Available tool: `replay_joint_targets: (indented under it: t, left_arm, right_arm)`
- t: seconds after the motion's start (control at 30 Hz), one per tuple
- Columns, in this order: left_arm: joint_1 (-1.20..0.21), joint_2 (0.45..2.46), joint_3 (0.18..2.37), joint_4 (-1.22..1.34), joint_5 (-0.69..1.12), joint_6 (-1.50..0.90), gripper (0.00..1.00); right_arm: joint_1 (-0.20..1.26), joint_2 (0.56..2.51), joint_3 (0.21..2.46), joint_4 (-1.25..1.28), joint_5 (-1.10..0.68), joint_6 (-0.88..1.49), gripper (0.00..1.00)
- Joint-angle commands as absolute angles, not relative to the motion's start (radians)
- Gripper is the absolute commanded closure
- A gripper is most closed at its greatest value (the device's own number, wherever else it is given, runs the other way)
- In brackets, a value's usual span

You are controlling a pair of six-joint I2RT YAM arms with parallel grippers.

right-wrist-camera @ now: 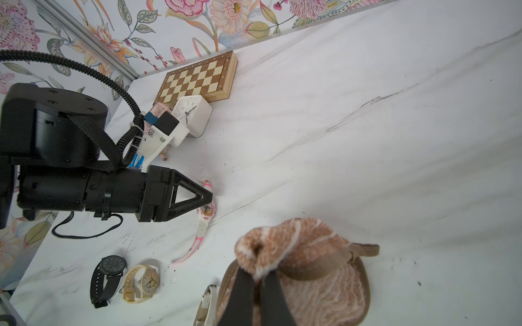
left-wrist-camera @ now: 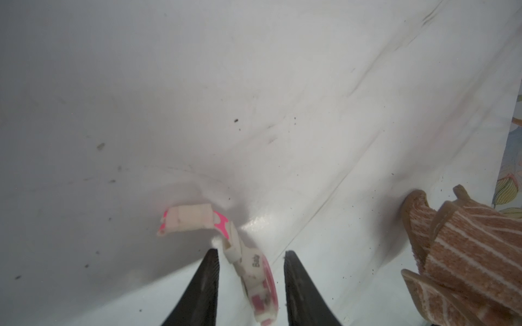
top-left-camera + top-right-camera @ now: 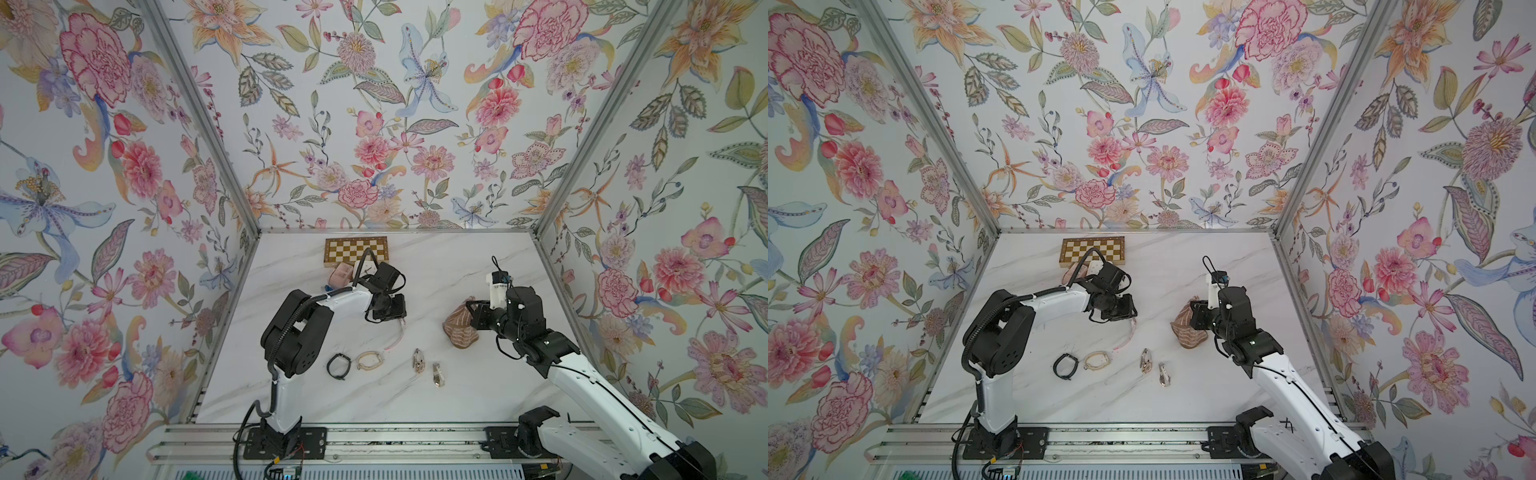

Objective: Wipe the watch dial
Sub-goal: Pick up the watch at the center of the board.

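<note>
A pink-and-white watch lies on the marble table, seen edge-on between my left gripper's black fingers. The left gripper is open and straddles the watch case, with a gap on each side. From the right wrist view the small dial shows just past the left gripper, and the strap trails toward the front. In both top views the strap shows below the left gripper. My right gripper is shut on a fold of the brown striped cloth, right of the watch.
A black watch, a beige watch and two more watches lie in a row toward the front. A chessboard, a white clock and a pink box sit at the back behind the left arm.
</note>
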State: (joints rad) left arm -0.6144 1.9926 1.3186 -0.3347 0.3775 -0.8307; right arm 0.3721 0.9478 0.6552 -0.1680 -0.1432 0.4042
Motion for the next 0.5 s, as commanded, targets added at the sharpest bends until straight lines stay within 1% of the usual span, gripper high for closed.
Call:
replay_joint_targets:
  t: [0.0, 0.27, 0.47]
  left_arm:
    - [-0.601, 2.021, 1.344, -0.335, 0.358, -0.829, 0.68]
    - [-0.602, 2.051, 1.375, -0.355, 0.346, -0.811, 0.69]
    - [-0.601, 2.07, 1.406, -0.379, 0.342, -0.798, 0.72]
  right_arm:
    - [0.363, 0.932, 0.642, -0.144, -0.15, 0.396, 1.0]
    - [0.353, 0.931, 0.635, -0.138, -0.155, 0.399, 1.0]
    - [0.347, 0.921, 0.629, -0.137, -0.154, 0.4, 1.0]
